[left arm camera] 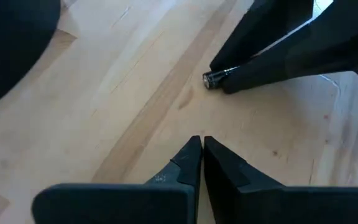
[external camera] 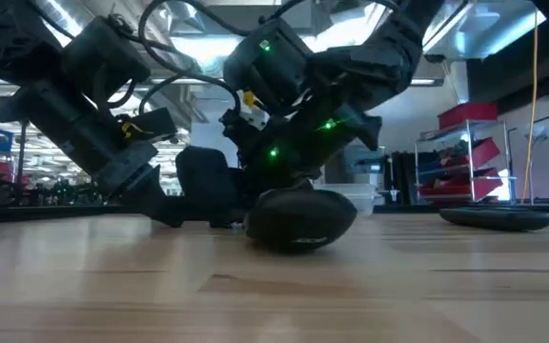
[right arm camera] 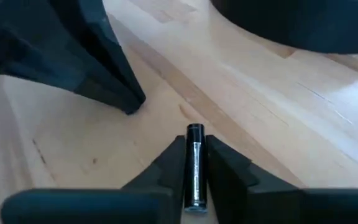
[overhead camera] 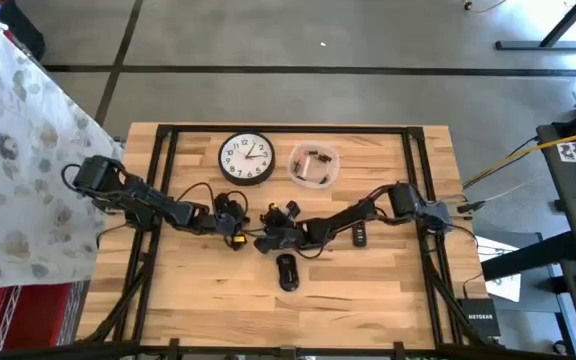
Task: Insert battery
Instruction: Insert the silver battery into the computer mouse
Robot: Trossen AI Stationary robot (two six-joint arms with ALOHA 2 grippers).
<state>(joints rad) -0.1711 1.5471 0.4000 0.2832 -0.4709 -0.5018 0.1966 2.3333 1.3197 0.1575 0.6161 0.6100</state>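
Seen from above, the left arm reaches in from the table's (overhead camera: 368,300) left edge, its gripper (overhead camera: 240,236) low over the bare wood near the centre; the left wrist view shows that gripper (left arm camera: 202,144) clenched on nothing, fingertips pressed together just above the boards. Behind it stands a round wall clock (overhead camera: 246,158), face up, near the far edge. Just to its right sits a clear tub (overhead camera: 313,164) with small items inside, too small to make out. At the centre, the right gripper (overhead camera: 265,240) meets the left one tip to tip, its arm stretching across from the right side. The right wrist view shows the right gripper (right arm camera: 195,155) grasping a battery (right arm camera: 194,163) lengthwise between its fingers, the cell's end jutting past the tips just over the wood; the left wrist view catches that same battery (left arm camera: 217,76) poking out of the dark fingers opposite. A black mouse (overhead camera: 287,272) lies just in front of the two grippers, nearer the front edge, and fills the middle of the low view (external camera: 300,220). Right of the grippers, beside the right arm, a small black flat piece (overhead camera: 360,235) lies on the wood.
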